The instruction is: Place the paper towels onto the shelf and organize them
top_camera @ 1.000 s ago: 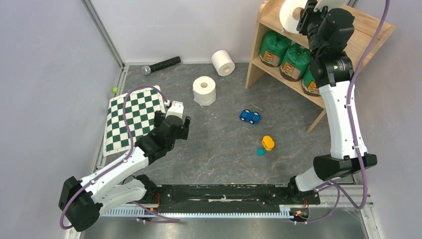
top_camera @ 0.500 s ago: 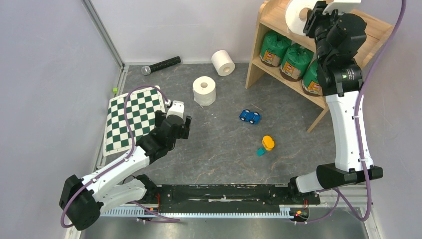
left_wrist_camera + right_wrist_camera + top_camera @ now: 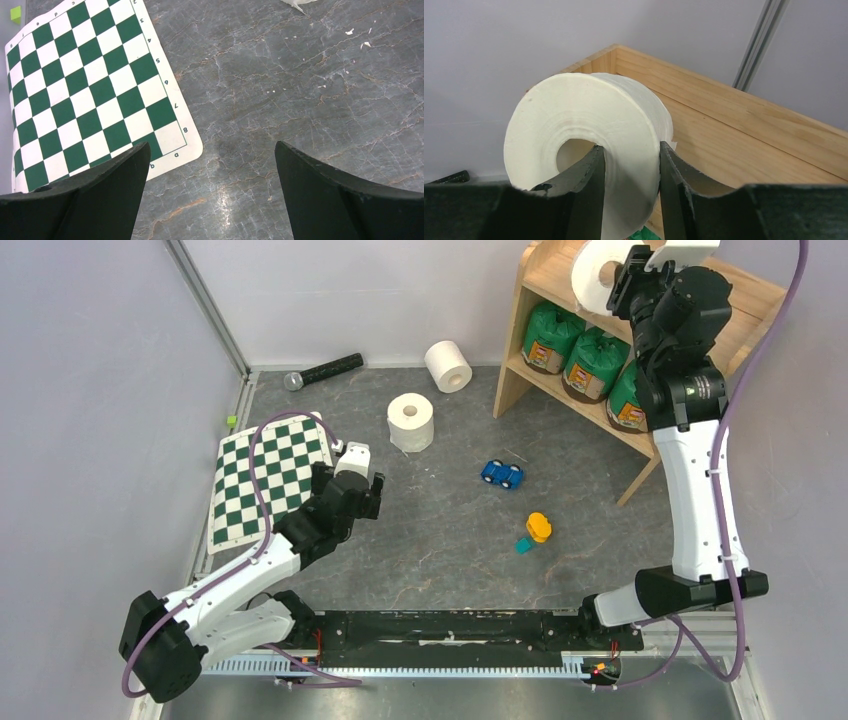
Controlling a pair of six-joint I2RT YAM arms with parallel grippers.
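Right gripper (image 3: 630, 150) is closed to roll-wall width on a bare white roll (image 3: 574, 115): 1 finger sits inside the hollow core, the other on the outer side, so the paper wall is pinched and the roll cannot slip round. The roll sits at the fingertips with its core facing the wrist camera, held over the top board of the shelf (image 3: 744, 125) near its corner; cannot tell if it touches the wood. Judged step: setting this roll on the upper tier, kept near the end to leave room for more. Below the gripper the lower tier holds 3 green bags side by side, so the top is likely for bare rolls. 2 loose bare rolls (image 3: 411, 420) lie on the table (image 3: 300, 75), well apart from the right gripper, ahead of the left gripper (image 3: 211, 145). Left gripper is wide open and empty, hovering low with the checkerboard mat (image 3: 90, 85) on its left, likely parked out of the way
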